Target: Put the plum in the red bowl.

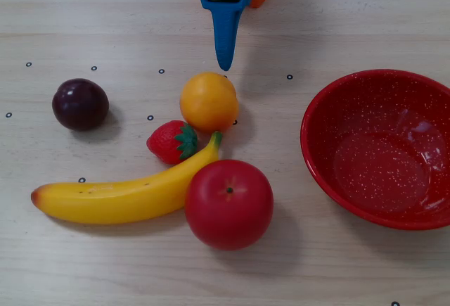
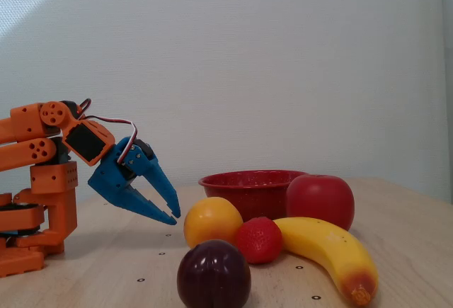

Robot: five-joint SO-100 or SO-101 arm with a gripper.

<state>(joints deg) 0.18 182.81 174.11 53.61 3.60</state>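
Your gripper is hanging a little open and empty, above the table. The plum is sitting alone by the table's left edge. It's probably light, hard and slippery, so squeeze its round middle

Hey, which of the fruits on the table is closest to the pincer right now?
The orange, directly below the blue pincer tips in the top-down fixed view; the plum sits far off left, alone.
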